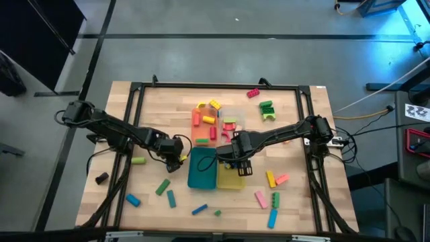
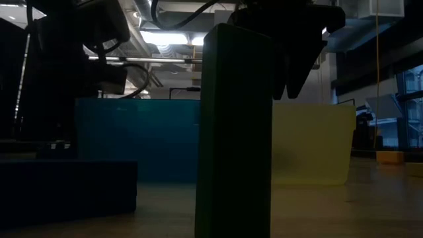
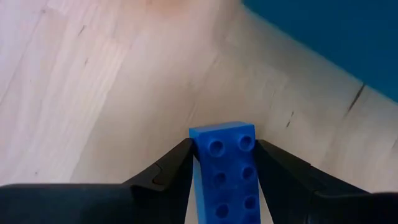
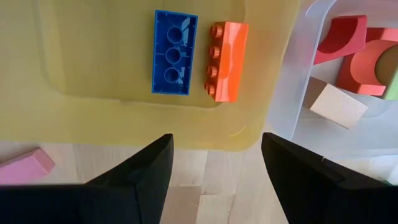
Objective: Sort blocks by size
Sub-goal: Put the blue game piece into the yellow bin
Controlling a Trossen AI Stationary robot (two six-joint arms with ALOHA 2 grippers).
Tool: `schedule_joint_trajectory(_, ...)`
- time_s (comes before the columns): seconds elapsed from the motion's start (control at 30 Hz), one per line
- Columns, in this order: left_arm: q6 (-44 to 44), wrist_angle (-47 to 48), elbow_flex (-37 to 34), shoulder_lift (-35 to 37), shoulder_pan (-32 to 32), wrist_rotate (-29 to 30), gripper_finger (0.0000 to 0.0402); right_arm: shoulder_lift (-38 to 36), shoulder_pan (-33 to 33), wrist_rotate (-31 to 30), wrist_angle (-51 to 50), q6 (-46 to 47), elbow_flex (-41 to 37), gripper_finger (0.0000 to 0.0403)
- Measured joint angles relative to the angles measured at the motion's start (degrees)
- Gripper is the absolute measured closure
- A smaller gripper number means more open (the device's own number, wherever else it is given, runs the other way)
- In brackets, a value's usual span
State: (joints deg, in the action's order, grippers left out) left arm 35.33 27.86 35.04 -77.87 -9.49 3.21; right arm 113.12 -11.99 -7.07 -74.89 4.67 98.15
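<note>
My left gripper (image 1: 177,158) sits low over the table just left of the teal tray (image 1: 201,169), shut on a blue studded brick (image 3: 225,168). My right gripper (image 4: 214,162) is open and empty above the right edge of the yellow tray (image 4: 93,68). In that tray lie a blue brick (image 4: 173,52), underside up, and an orange brick (image 4: 226,60). Other blocks lie loose on the table, such as green (image 1: 162,187), blue (image 1: 132,199) and pink (image 1: 260,199) ones. My left gripper pinches the blue brick's two long sides (image 3: 198,163) between its two fingers. The brick's studded face is turned toward the wrist camera, and its free end sticks out past the fingertips over the wood. Whether it rests on the table I cannot tell.
An orange tray (image 1: 203,138) and a clear tray (image 1: 236,111) with red pieces (image 4: 348,43) stand behind the teal and yellow ones. Green (image 1: 267,107) and red (image 1: 253,93) blocks lie at the far right. A dark green block (image 2: 234,132) stands close in the low view.
</note>
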Motion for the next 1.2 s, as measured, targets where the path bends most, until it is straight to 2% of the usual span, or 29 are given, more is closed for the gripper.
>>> schedule_joint_trajectory(0.17,-0.24,0.02,-0.01,0.0,0.08,0.43,0.0258,0.0,0.0,0.0,0.0,0.0,0.0,0.0157)
schedule_joint_trajectory(0.73,-1.79,0.13,0.05,0.37,0.82,0.68,0.0397,0.0,0.0,0.0,-0.15,0.0,0.0,0.0157)
schedule_joint_trajectory(0.9,-3.19,0.69,0.29,1.56,2.28,0.27,0.0395,0.0,-0.02,0.0,-0.16,0.0,0.0,0.0157)
schedule_joint_trajectory(1.2,-5.8,10.71,2.66,6.76,4.91,0.25,0.0395,0.0,0.0,0.02,-0.13,0.0,-0.02,0.0157)
